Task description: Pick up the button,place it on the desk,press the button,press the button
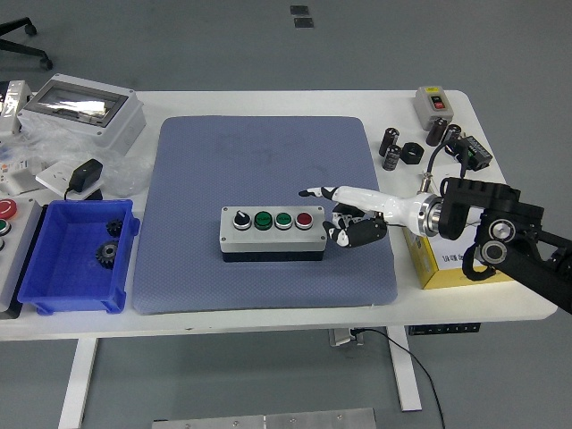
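A grey button box (273, 231) with a black knob, two green buttons and a red button (304, 220) lies on the blue mat (264, 161), near its front middle. My right hand (344, 216) hovers just right of the box. Its white index finger (315, 192) points left, raised above and behind the red button, not touching it. The other fingers are curled under the palm and hold nothing. The left arm is out of sight.
A blue bin (76, 259) with black gears sits at the front left, a grey enclosure (82, 109) at the back left. Black cylinders (391, 147) and a small switch box (435, 103) stand at the back right. A yellow box (447, 259) lies under my right forearm.
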Tool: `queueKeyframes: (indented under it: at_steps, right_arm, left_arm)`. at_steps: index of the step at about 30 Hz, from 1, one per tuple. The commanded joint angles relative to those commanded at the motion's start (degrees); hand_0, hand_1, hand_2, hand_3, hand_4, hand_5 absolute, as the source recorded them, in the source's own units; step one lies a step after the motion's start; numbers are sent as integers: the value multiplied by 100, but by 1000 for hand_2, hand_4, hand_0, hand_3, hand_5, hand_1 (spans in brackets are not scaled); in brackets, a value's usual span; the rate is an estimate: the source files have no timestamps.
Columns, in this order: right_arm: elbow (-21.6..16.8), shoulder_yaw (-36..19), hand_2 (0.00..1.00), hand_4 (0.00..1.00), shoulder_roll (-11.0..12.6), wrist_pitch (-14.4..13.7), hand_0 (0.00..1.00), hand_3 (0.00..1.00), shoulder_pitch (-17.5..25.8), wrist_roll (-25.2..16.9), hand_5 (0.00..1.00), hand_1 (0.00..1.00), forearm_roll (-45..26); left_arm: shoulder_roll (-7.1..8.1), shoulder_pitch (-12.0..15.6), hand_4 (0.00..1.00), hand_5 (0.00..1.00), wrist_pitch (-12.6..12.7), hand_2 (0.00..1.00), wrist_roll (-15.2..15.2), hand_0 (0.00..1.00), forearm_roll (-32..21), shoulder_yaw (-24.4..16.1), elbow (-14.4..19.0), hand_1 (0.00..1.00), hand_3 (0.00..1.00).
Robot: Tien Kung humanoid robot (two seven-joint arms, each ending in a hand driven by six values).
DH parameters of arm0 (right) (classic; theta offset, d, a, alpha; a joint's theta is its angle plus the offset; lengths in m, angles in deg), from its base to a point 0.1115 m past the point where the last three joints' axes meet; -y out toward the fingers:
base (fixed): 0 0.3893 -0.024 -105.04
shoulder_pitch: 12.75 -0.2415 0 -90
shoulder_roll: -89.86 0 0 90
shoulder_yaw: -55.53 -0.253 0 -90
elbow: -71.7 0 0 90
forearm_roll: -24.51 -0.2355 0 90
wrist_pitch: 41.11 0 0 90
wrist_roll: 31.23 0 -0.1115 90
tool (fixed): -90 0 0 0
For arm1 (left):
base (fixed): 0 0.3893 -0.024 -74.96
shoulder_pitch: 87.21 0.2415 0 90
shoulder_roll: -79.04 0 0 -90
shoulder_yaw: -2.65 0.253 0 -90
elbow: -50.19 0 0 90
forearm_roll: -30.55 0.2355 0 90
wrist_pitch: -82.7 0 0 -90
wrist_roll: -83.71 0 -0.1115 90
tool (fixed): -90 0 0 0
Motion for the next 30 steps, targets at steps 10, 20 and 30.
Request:
queueKeyframes:
  at_steps: [10,20,30]
  right_arm:
    - [387,-1252,193,153,-661,-1721,73,934,1202,-1187,2,143,840]
    - [1196,-2410,745,793,-1661,-3454,673,860,2763,-3135,479,727,-411]
    - [1300,-1795,849,867,-1841,-3635,846,861,2977,-4224,733,827,-1135]
  left_arm:
    - [-51,28,96,2,-7,461,22,558,-12,9,-12,460,592]
    - [-212,116,101,2,64,459,7,558,-131,61,-21,459,591]
    - [-220,107,200,2,75,471,23,595,-46,1,-22,471,593]
